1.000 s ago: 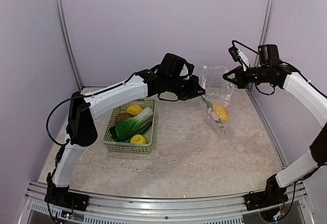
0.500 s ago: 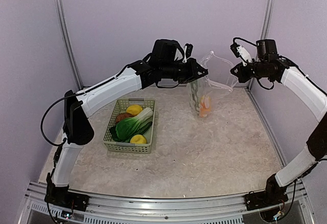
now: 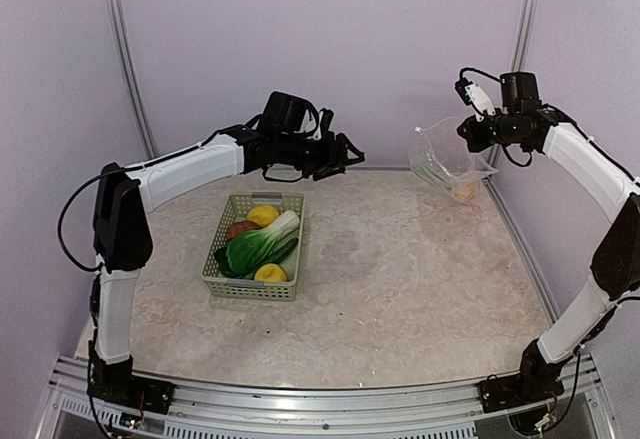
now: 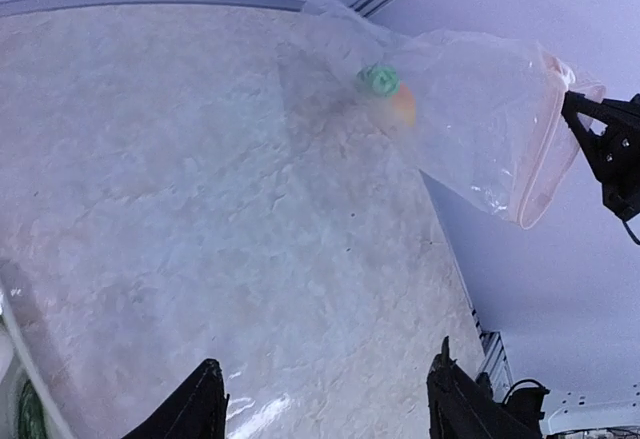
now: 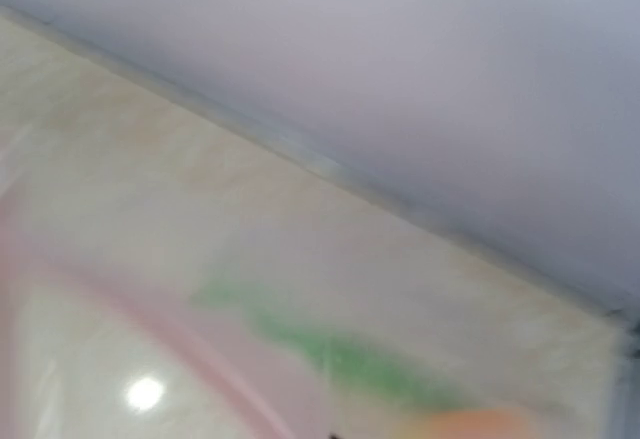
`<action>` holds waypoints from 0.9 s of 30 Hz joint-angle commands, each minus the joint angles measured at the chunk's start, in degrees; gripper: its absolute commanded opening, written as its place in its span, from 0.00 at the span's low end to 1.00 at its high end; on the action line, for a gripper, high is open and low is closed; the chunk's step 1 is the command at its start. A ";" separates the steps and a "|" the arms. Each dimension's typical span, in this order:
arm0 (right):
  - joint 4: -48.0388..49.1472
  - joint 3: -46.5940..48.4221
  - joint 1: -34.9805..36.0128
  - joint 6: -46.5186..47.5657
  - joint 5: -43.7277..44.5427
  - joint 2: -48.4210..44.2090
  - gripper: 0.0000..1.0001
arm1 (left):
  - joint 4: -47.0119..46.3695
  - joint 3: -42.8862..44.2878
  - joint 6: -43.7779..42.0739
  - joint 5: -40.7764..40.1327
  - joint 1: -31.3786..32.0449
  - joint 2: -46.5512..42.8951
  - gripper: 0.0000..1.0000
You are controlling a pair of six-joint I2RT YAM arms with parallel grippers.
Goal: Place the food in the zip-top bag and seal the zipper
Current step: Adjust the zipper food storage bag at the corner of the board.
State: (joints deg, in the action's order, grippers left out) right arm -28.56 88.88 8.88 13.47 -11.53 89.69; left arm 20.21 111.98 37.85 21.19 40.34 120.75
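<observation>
The clear zip-top bag (image 3: 446, 163) hangs above the table's far right corner, with my right gripper (image 3: 469, 137) shut on its top edge. An orange piece (image 3: 463, 192) and a long green piece (image 3: 430, 171) of food lie inside it. In the left wrist view the bag (image 4: 470, 109) shows the green (image 4: 380, 81) and orange (image 4: 402, 107) pieces, and the zipper (image 4: 550, 154) is a pale pink strip beside the right gripper (image 4: 598, 139). My left gripper (image 3: 347, 154) stands open and empty, well left of the bag. The right wrist view is blurred.
A pale green slatted basket (image 3: 250, 288) stands left of centre, under the left arm. It holds two yellow lemons (image 3: 262, 215), a leafy green (image 3: 258, 246) and a brown piece (image 3: 240, 228). Metal frame posts (image 3: 522, 29) rise at the back corners.
My left gripper opened, let go of the bag and drew back to the left. The right gripper carried the bag a little to the right, and the bag swung with it.
</observation>
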 commanded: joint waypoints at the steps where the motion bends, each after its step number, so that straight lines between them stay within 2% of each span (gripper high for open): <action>1: 4.32 -11.11 1.43 -0.60 -11.73 -0.68 0.00 | 8.25 -10.85 -5.77 -7.14 -1.06 -11.03 0.65; 4: 5.57 -16.31 1.98 -0.16 -16.87 1.11 0.00 | 16.27 -15.40 -6.39 -10.50 -2.28 -15.04 0.65; 8: 4.32 -17.70 2.01 1.78 -22.73 1.98 0.00 | 25.17 -18.44 -8.28 -13.28 -3.07 -17.95 0.64; 14: 8.71 -22.27 2.11 1.34 -25.37 -1.02 0.00 | 24.49 -25.56 -9.80 -17.50 -3.03 -22.32 0.65; 19: 9.61 -23.35 2.42 -0.76 -27.18 -4.99 0.00 | 23.02 -28.37 -9.58 -16.82 -3.33 -24.40 0.66; 27: 13.19 -30.07 2.69 0.22 -27.76 -8.36 0.00 | 22.91 -26.50 -9.10 -16.73 -3.29 -22.36 0.63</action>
State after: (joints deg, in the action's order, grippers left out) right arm -17.54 62.06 10.98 13.47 -38.17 82.04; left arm 42.87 84.14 29.04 5.28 37.32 98.13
